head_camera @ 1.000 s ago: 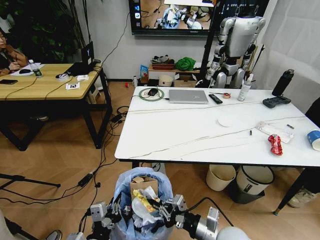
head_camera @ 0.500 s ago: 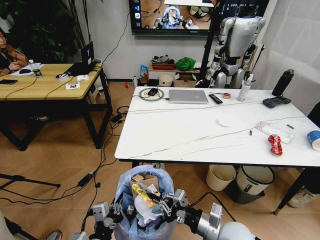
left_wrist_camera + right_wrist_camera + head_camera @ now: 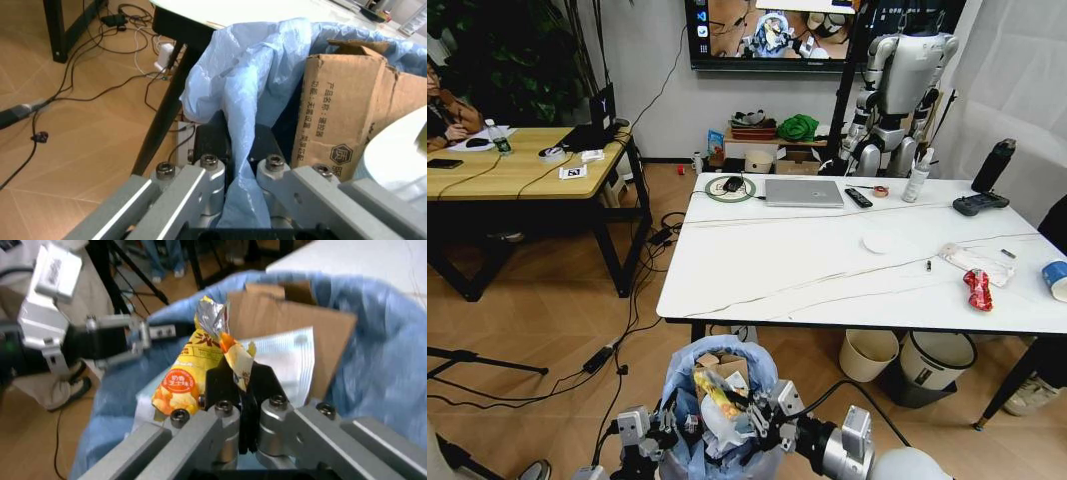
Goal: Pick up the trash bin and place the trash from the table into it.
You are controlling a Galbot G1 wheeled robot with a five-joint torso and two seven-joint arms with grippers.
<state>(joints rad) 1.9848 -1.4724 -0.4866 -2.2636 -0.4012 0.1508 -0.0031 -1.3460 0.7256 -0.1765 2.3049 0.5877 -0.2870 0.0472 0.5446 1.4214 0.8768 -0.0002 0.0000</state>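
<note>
The trash bin (image 3: 689, 368), lined with a crinkly light-blue bag, hangs low in front of me, short of the white table (image 3: 807, 270). My left gripper (image 3: 667, 425) is shut on the bag's rim (image 3: 253, 65), its pads (image 3: 212, 142) pinching the plastic. Over the bin's contents my right gripper (image 3: 762, 420) is shut on a yellow wrapper (image 3: 190, 375). Brown cardboard (image 3: 280, 320) and white paper fill the bin. At the table's right end lie a red wrapper (image 3: 978, 288), a clear plastic pack (image 3: 975, 262) and a blue-white cup (image 3: 1056, 278).
A laptop (image 3: 803, 192), remote (image 3: 857, 197), controller (image 3: 979, 203) and dark bottle (image 3: 992, 165) sit at the table's far side. A cream bin (image 3: 867, 352) and a white bin (image 3: 935, 360) stand underneath. Cables (image 3: 627, 330) cross the floor beside a wooden desk (image 3: 517, 165).
The bin, held by its bag in the left gripper, has shifted slightly to the right, and the grippers sit a little lower in the head view. Both grips are unchanged.
</note>
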